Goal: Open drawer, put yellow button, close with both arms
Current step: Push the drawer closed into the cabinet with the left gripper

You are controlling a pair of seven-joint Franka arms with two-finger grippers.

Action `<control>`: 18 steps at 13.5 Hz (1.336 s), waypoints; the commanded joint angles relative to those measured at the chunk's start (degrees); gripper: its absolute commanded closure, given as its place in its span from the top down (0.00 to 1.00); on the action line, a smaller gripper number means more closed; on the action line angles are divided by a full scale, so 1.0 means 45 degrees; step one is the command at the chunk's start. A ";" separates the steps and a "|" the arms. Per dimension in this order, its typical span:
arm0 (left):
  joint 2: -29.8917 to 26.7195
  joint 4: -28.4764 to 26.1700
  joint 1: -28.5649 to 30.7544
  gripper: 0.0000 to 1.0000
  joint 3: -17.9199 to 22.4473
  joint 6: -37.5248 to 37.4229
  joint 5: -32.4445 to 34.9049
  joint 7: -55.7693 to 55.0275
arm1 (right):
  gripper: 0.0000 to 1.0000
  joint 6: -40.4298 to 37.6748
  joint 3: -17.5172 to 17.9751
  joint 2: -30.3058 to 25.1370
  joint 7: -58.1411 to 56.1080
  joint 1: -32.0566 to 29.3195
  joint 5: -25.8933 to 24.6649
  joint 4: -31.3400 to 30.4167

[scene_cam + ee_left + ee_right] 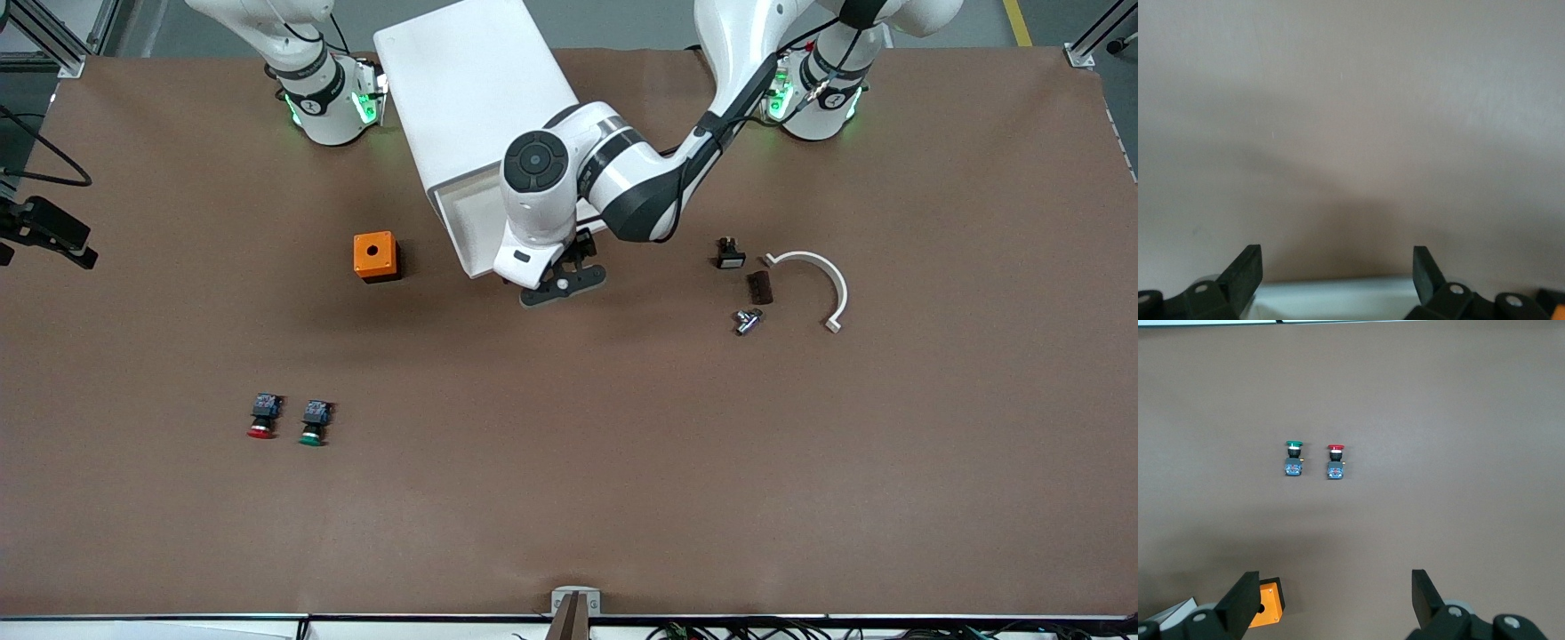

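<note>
Lowest in the front view, toward the right arm's end of the brown table (569, 498), the red-capped button (263, 416) and the green-capped button (315, 421) are lying side by side, caps toward the camera. Higher in the frame, toward the left arm's end, a metal fitting (748, 321), a dark brown piece (761, 286), a small black part (730, 255) and a white curved bracket (822, 276) are sitting close together. At mid-frame the left gripper (562, 286) is hovering over the drawer's front edge, fingers (1245, 273) spread and holding nothing, probably placed there to push the front shut. An orange box (375, 255) is standing beside the drawer (462, 222), which is standing pulled out of the white cabinet (471, 80) at the top centre. The yellow button is showing in no view; it may be lying in the drawer under the left wrist, but I cannot tell. The right gripper (1336, 600) is waiting high above the table at the left edge of the front view, fingers apart and empty, looking down on the two spare buttons.
</note>
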 commanded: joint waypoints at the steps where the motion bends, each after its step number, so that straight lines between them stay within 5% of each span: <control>1: -0.0349 -0.0125 -0.0079 0.99 -0.0025 -0.0868 -0.1007 -0.0210 | 1.00 0.0078 0.0219 -0.0162 -0.0147 -0.0242 -0.0040 -0.0084; 18: -0.0174 -0.0203 -0.0803 0.99 -0.0318 -0.1438 -0.5382 -0.3043 | 1.00 0.0293 0.0180 -0.0083 -0.0030 -0.0262 -0.0001 0.0150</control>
